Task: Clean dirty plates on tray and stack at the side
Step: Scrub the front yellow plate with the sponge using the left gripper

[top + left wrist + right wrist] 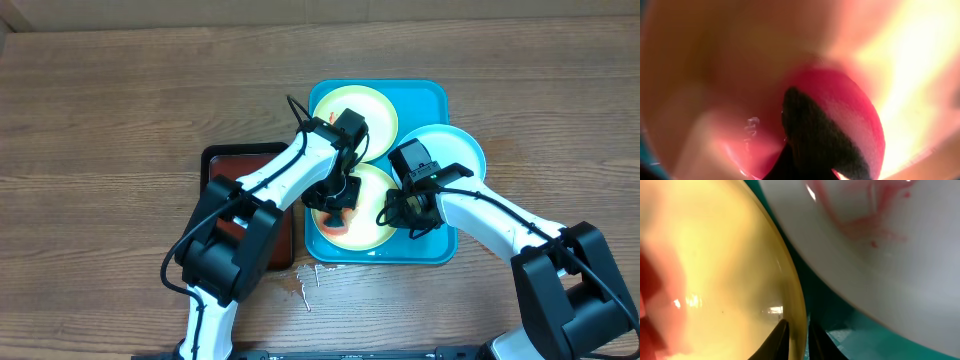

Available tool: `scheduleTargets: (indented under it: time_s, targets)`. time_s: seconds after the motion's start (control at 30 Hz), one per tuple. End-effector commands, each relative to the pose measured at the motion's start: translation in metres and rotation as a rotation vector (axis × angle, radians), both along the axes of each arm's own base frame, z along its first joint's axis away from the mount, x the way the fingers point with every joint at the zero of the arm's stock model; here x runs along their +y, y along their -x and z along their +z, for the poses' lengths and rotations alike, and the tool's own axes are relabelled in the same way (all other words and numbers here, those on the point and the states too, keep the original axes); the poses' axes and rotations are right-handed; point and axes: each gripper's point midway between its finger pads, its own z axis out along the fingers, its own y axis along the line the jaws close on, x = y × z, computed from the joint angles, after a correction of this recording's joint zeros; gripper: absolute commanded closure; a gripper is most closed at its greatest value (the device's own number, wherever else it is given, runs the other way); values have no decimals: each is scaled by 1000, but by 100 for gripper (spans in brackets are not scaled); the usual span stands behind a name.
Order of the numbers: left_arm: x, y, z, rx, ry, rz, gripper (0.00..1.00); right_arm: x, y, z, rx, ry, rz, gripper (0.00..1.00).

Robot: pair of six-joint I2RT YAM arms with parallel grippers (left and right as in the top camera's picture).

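Left hand point(333, 200), clamped shut on a red sponge point(850, 110), sits on the near plate point(372, 230) whose right rim the right hand point(797, 332) pinches.

Matt wood-grain table point(100, 100), glossy turquoise plastic tray point(425, 100), smooth shiny plates point(380, 105)

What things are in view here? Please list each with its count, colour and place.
tray: one, turquoise, table centre
yellow-green plates: two, on the tray, back and front
light blue plate: one, over the tray's right edge
black tray: one, reddish-brown inside, left of the turquoise tray
scraps: few, whitish, on the table in front of the tray
table: one, brown wood
reddish thing: one, on the front plate, kind unclear
left gripper: shut, apparently on the reddish thing
right gripper: pinching the front plate's rim
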Motion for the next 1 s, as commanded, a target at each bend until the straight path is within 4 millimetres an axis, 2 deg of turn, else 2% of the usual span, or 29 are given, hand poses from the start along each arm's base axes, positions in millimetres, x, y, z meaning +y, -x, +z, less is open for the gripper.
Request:
scheduleTargets:
  time_s: [0.0,0.13,0.27,0.37,0.53,0.6,0.83,0.9,0.97]
  targets:
    - [49,-23,-8,-134,-260,36,96,-8,2,-6,14,33,-13,85]
    - [67,-37,0,-213,-369,102,96,-8,2,-6,15,33,-15,85]
    - [62,-45,6,-233,-348,114,96,-8,2,-6,15,33,-15,85]
    - [46,-45,10,-211,-271,101,96,-8,2,-6,15,33,-15,85]
    - [-8,-35,5,-110,26,75,96,-8,2,-6,15,33,-15,85]
    - [-21,-30,5,-84,94,72,96,-8,2,-6,15,33,-15,85]
    - [-57,-2,14,58,300,19,96,-8,2,-6,14,33,-15,85]
    - [-59,7,10,90,303,-4,96,-8,2,-6,15,33,-15,85]
    - [-53,14,3,112,260,-14,96,-8,3,-6,16,33,-15,86]
